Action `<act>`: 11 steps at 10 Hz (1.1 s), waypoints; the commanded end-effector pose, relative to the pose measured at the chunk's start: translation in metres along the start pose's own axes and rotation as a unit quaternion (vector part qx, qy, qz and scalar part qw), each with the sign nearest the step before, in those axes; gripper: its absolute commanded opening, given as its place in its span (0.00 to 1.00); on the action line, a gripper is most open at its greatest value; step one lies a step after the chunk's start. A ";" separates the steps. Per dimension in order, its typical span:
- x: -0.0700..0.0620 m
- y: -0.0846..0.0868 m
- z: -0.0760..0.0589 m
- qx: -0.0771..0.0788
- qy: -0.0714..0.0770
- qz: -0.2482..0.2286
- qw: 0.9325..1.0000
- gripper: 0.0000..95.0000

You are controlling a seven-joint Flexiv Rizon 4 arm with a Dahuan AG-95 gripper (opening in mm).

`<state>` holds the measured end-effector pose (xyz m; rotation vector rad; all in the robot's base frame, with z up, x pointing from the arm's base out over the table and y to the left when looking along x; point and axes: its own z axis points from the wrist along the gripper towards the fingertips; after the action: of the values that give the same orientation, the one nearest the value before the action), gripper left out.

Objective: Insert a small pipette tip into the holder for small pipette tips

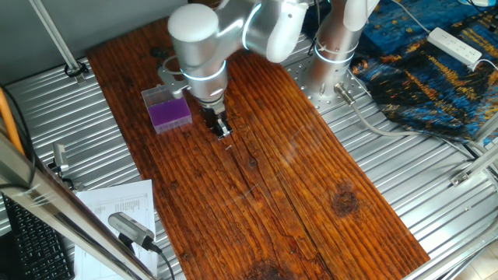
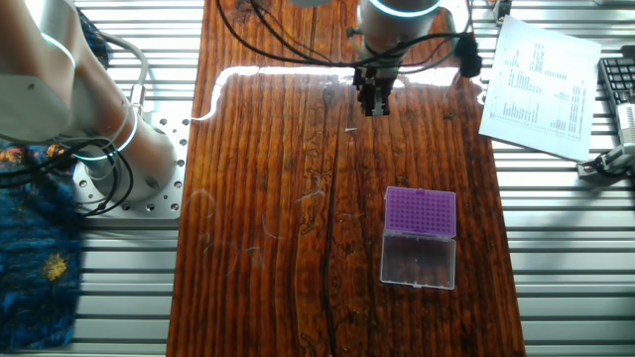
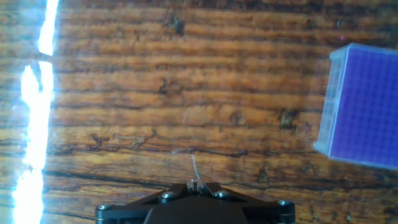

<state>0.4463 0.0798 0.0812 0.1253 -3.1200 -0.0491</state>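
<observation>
Our hand is closed and empty, the small pipette tip (image 3: pixel 195 169) is lying on the worktop below our fingers, and the holder for small pipette tips (image 3: pixel 364 112) is sitting on the worktop (image 3: pixel 155 74) off to the right.

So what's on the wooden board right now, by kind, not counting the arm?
Clear-plastic boxes with a purple top rack: 1
Thin pale translucent pipette tips, lying on the board below the closed pincer: 1
Total: 2
</observation>
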 end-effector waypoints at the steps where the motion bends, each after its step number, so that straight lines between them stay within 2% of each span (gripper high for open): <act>1: 0.001 0.000 -0.002 0.001 0.001 -0.001 1.000 0.00; 5: 0.001 0.000 -0.002 0.005 -0.012 -0.004 1.000 0.00; 6: 0.001 0.000 -0.002 0.008 -0.027 -0.012 1.000 0.00; 7: 0.001 0.000 -0.002 0.013 -0.025 -0.017 0.999 0.00; 8: 0.001 0.000 -0.002 0.012 -0.019 -0.018 1.000 0.20; 10: 0.003 0.000 0.002 0.009 -0.020 -0.022 1.000 0.20; 11: 0.005 0.002 0.009 0.008 -0.020 -0.020 1.000 0.20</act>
<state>0.4416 0.0830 0.0721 0.1960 -3.1484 -0.0376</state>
